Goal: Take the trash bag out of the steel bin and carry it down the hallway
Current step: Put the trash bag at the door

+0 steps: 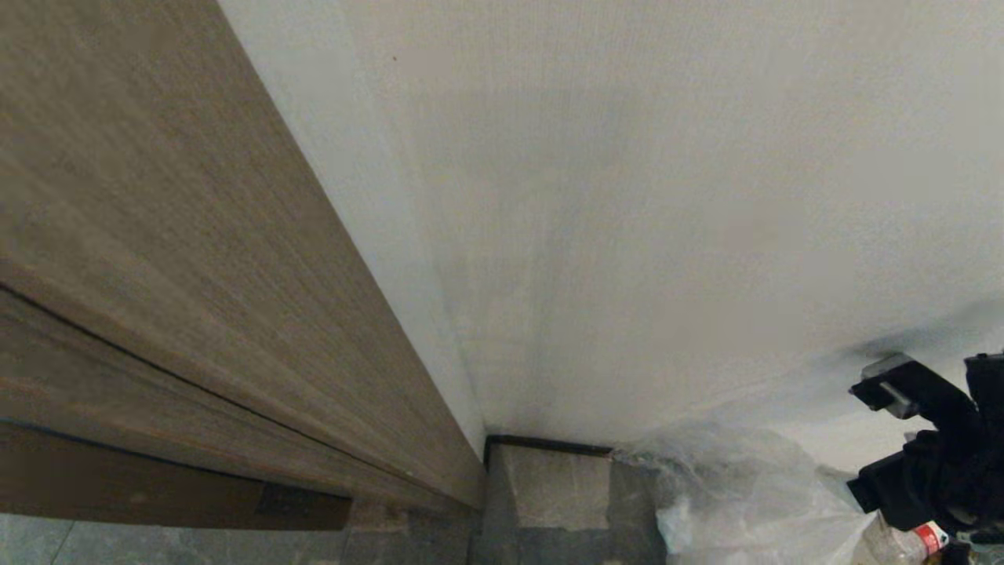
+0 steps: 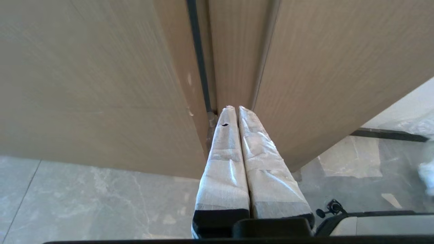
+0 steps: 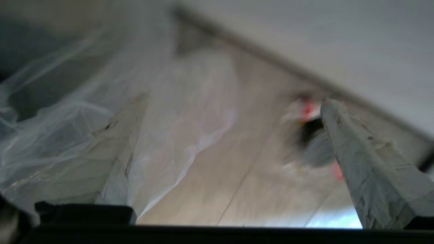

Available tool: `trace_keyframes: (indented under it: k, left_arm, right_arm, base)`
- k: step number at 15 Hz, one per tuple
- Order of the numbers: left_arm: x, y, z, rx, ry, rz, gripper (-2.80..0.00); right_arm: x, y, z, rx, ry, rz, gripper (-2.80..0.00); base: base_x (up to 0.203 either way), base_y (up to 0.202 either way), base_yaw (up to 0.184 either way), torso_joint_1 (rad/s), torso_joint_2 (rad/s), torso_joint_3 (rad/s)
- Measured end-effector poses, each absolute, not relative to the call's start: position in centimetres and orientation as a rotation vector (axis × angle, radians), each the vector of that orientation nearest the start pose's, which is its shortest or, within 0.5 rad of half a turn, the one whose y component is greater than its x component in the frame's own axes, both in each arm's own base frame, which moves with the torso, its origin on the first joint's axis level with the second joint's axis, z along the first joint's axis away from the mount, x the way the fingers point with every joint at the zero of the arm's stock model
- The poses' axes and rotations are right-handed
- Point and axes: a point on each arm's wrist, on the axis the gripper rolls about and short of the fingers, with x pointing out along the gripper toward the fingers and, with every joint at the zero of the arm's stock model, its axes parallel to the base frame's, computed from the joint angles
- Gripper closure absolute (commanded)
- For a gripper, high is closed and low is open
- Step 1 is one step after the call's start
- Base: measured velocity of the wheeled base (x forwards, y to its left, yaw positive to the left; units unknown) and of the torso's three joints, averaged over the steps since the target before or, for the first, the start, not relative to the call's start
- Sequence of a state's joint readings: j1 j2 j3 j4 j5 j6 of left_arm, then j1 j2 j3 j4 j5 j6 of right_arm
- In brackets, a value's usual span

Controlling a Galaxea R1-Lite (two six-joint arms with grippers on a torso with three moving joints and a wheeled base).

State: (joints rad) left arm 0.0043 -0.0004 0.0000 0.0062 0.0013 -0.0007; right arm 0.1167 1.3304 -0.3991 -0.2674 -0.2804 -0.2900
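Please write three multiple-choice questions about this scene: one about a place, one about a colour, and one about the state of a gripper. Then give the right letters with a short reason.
1. Where in the head view is the thin clear wrinkly trash bag?
A. lower right, by the white wall
B. upper left
C. hanging on the wooden door

2. What colour is the baseboard under the white wall?
A. red
B. black
C. green

3. How do the right gripper jaws stand?
A. shut
B. wide apart
C. clamped on a bottle

Answers: 1 A, the bag lies low on the right against the wall. 2 B, the strip is dark black. 3 B, a broad gap shows between the wrapped fingers.
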Motion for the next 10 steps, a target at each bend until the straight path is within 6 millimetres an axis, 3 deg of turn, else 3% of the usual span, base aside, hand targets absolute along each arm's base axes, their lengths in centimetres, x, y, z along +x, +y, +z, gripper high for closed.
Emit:
trace_keyframes:
  k: [2,5,10]
  left_arm:
    - [-2.3,0.0,7.5,-0.001,0.006,0.005,0.0]
    - [-2.3,0.0,7.5,-0.001,0.007,0.005,0.0]
    - [-2.3,0.0,7.5,-0.001,0.006,0.006,0.0]
  right_arm:
    - [15.5,0.8,12.6,-0.445,0.713,-0.116,-2.8]
    - [12.5,0.4,10.4,-0.516,0.978,-0.087,-2.8]
    - [12.0,0.3,9.1,-0.541,1.16,-0.053,-2.8]
  base:
    - [0.0,0.0,0.0,0.0,0.0,0.0]
    - [0.0,0.0,0.0,0.0,0.0,0.0]
    - [0.0,0.0,0.0,0.0,0.0,0.0]
